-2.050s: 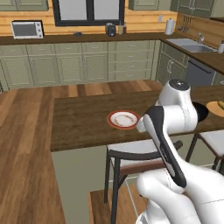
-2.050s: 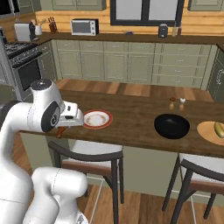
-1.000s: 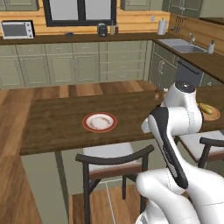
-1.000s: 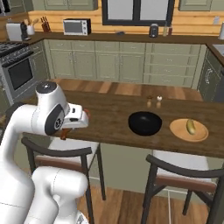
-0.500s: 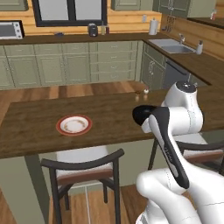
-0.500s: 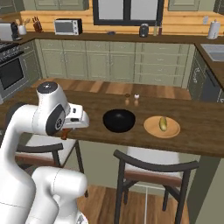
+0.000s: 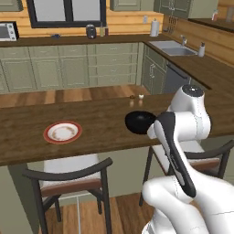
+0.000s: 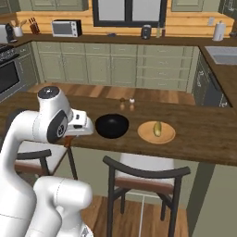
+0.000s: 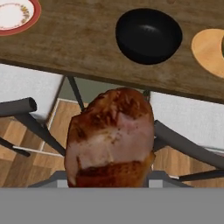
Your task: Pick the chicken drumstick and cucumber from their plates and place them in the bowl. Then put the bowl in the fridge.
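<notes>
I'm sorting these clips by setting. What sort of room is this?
A home kitchen, rendered rather than real. Green cabinets line the walls, a microwave sits on the back counter and a sink is set in the side counter. Chairs are drawn up to a wooden breakfast bar.

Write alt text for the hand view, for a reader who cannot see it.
A browned chicken drumstick sits gripped close to the camera, over chair frames and wood floor. Beyond it a wooden counter carries an empty black bowl, a red-rimmed plate and an orange plate.

A microwave [image 8: 66,28] sits on the far counter [image 8: 120,40].
</notes>
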Controlling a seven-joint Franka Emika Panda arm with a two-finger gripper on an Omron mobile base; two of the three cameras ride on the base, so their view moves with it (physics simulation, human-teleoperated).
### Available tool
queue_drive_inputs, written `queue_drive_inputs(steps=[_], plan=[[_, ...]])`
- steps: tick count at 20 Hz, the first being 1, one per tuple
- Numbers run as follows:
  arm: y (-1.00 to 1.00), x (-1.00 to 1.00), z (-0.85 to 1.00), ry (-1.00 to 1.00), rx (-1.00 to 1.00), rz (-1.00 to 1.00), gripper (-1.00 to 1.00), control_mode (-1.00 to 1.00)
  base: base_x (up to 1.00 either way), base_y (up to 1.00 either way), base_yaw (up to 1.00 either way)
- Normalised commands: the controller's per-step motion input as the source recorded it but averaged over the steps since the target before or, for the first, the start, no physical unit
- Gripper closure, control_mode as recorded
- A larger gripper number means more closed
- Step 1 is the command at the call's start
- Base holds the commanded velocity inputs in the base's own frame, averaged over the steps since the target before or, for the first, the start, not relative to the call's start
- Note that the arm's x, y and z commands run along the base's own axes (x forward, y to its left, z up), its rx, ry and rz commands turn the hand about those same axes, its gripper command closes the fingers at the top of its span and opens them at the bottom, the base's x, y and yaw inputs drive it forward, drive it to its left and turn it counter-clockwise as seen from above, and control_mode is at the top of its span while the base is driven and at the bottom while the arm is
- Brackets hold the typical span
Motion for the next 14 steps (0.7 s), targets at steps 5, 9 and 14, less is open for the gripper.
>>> queue_drive_inputs(steps=[5,9,14], plan=[[0.0,0.0,0.0,0.0,0.0,0.0,1.0,1.0,0.16,-0.42,-0.02],[0.0,0.0,0.0,0.0,0.0,0.0,1.0,1.0,0.59,-0.07,0.0],[0.0,0.0,0.0,0.0,0.0,0.0,1.0,1.0,0.77,-0.05,0.0]])
